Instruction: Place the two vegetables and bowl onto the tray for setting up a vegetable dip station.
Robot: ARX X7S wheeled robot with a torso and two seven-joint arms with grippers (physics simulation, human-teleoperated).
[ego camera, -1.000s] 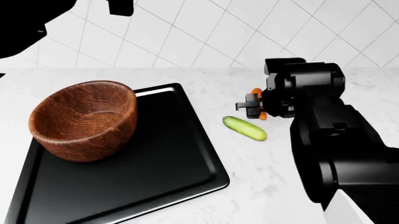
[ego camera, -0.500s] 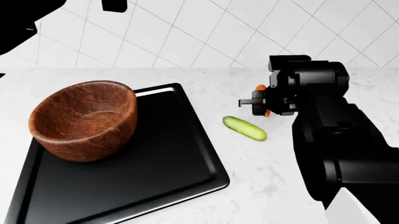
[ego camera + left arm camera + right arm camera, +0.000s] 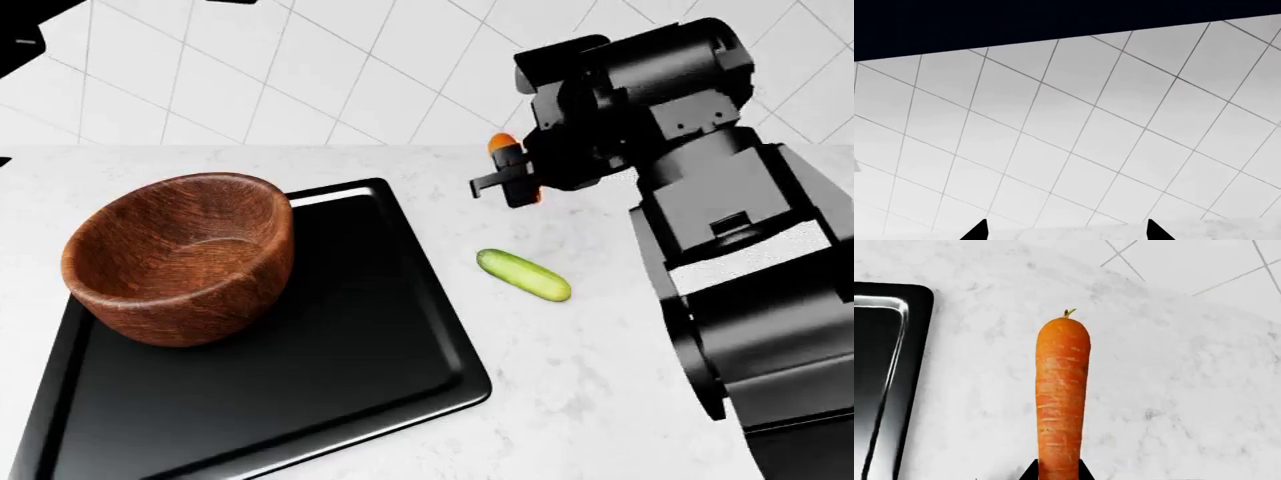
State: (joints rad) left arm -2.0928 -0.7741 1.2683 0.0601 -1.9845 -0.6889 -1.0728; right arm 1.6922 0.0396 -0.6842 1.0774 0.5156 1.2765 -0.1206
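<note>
We see the right gripper [image 3: 514,183] grasping the carrot [image 3: 1061,395] above the counter [image 3: 574,350], beyond the cucumber [image 3: 523,275]; left gripper [image 3: 1066,231] spread, holding nothing; bowl [image 3: 180,255] on tray [image 3: 307,380].

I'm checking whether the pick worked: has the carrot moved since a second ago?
Yes. In the head view the carrot, clamped in the right gripper, has risen off the counter and now sits well above the cucumber, shifted slightly toward the tray.

Wooden bowl [image 3: 180,255] on black tray [image 3: 334,370]; cucumber [image 3: 523,274] beside; carrot [image 3: 1062,395] aloft.
</note>
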